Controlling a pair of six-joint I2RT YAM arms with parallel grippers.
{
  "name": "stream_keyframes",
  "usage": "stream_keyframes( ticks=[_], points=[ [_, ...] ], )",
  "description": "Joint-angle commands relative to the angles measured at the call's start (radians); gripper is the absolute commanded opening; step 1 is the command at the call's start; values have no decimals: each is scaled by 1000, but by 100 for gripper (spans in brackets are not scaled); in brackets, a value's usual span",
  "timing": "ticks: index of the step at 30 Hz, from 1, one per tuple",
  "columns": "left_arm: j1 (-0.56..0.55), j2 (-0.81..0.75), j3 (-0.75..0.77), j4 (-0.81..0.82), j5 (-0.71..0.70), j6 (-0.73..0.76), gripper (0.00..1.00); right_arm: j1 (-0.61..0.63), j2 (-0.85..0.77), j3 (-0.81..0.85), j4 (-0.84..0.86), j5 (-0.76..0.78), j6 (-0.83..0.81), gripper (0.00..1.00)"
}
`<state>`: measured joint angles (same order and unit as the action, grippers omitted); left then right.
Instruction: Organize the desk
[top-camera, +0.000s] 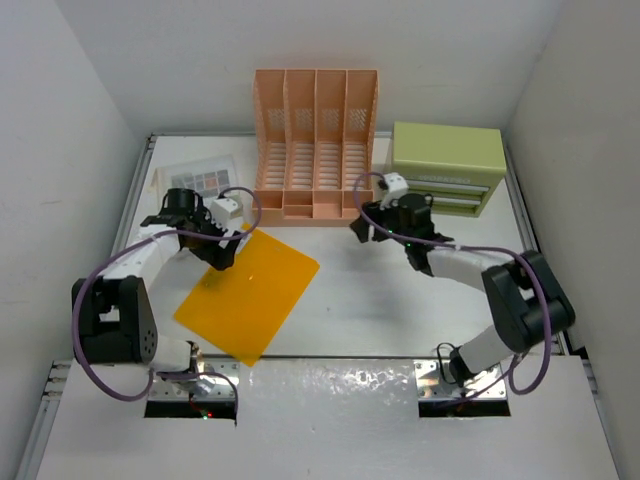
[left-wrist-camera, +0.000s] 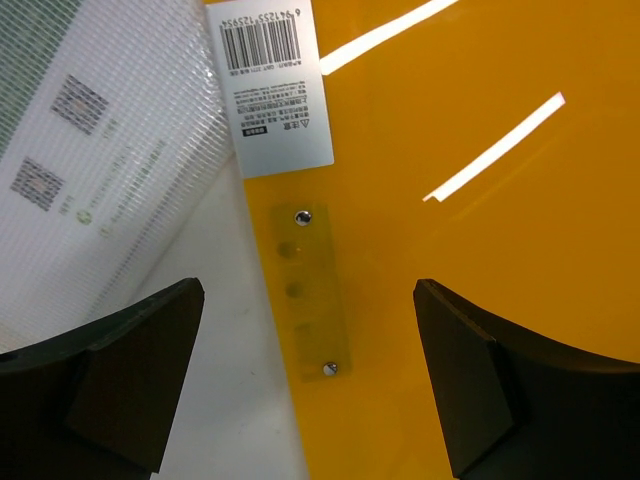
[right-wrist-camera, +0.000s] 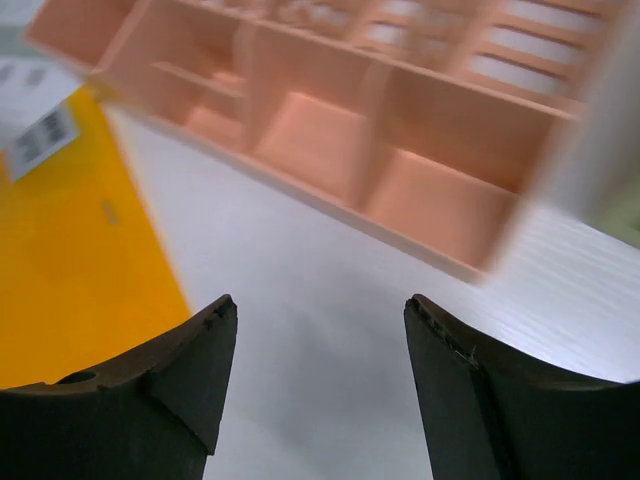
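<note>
Front of the peach file rack (top-camera: 316, 145), to its left: orange folder (top-camera: 248, 295) lies flat on the desk (top-camera: 400, 300), turned at an angle, its far corner pointing toward the rack's left end. The desk itself is the white top under everything, walled in white, and the rack stands upright at its far edge.

Left of the rack, at about the same depth: a white mesh-textured sheet (top-camera: 197, 180) with small printed squares, flat on the desk. In the left wrist view its corner sits just beside the folder's edge.

Right of the rack, just beside it: green drawer box (top-camera: 447, 165), also at the far edge.

Left gripper (left-wrist-camera: 310, 380) hangs over the folder's corner nearest the rack. Jaws stand wide apart, nothing between them. One finger is over the white desk and sheet, the other over orange. Whether the fingers touch the folder, cannot tell. Between the fingers shows the folder's edge with a clear strip (left-wrist-camera: 312, 295) fixed by two small rivets, and above that a white barcode label (left-wrist-camera: 272, 85).

Right gripper (right-wrist-camera: 315, 380) sits in front of the rack's right end, over bare desk. Jaws apart, holding nothing. Its wrist view is blurred; the rack's lower slots fill the top of that view and the folder shows at the left.
</note>
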<state>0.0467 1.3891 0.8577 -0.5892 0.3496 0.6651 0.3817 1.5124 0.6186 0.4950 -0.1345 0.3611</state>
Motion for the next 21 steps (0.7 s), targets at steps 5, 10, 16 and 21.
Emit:
stream_keyframes(
  ticks=[5, 10, 16, 21],
  points=[
    [13, -12, -51, 40, 2, 5, 85, 215, 306, 351, -165, -356, -146, 71],
    [56, -24, -89, 40, -37, 2, 87, 304, 445, 516, -248, -341, -149, 70],
    [74, -27, -128, 81, -103, -12, 89, 350, 575, 610, -243, -317, -76, 71],
    [74, -18, -151, 103, -100, -4, 90, 353, 653, 671, -260, -222, -19, 71]
  ],
)
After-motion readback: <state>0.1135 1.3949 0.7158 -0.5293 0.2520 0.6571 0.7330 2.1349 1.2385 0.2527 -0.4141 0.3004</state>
